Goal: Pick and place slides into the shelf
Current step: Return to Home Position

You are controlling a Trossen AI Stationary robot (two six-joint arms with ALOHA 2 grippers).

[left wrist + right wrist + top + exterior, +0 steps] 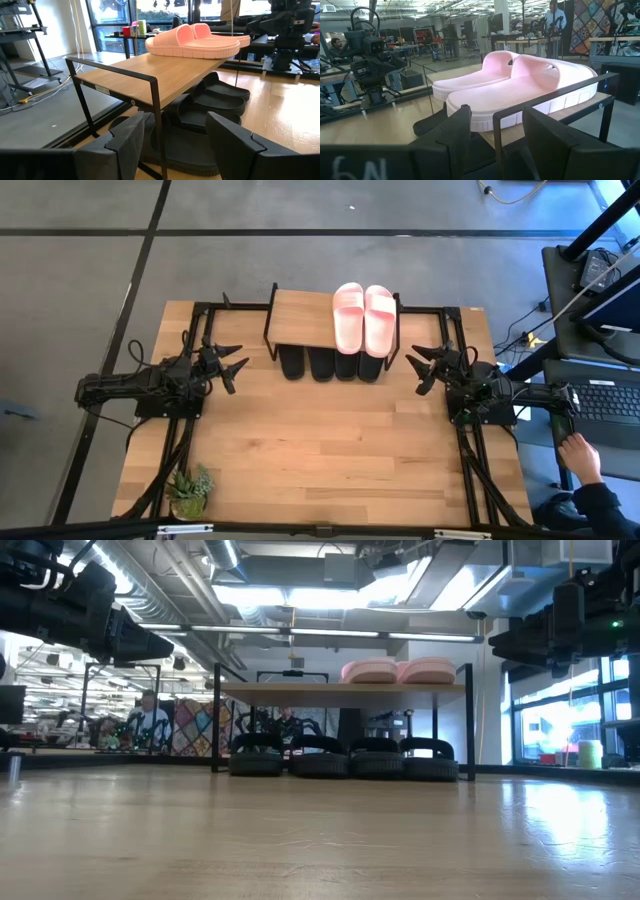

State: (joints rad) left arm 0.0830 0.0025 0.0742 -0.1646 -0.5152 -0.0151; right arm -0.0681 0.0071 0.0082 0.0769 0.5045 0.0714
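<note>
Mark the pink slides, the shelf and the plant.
pink slides (349,325), high view, on the slide nearer the shelf's middle
shelf (300,320), high view, bare part of top board
plant (190,488), high view, leaves

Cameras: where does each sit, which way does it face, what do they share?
High view: overhead, straight down; left hand and right hand open, flanking the shelf.
Low view: table-top height, facing shelf's long side; left arm, right arm at upper corners.
Left wrist view: on left arm, facing one shelf end; own fingers.
Right wrist view: opposite end; own fingers.
Shared: pink slides atop shelf, all four.
</note>
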